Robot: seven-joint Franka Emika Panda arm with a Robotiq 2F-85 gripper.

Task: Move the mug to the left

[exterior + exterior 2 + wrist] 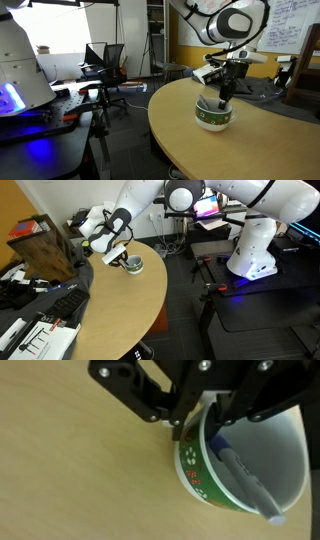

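The mug (197,478) is squat, with a white inside and a dark green patterned outer band. It stands on the round wooden table (265,150) in both exterior views (212,117) (133,265). A blue-grey pen (245,478) lies inside it. My gripper (196,434) comes down from above and straddles the mug's rim, with one finger outside the band and one inside, closing on the wall. It also shows at the mug in both exterior views (222,97) (124,258). The mug's handle is hidden.
Dark cloth and bags (40,285) lie on the table (115,315) beside a brown box (45,242) and keyboards (62,304). Dark items (268,88) lie behind the mug. The table's curved edge is close to the mug (165,125).
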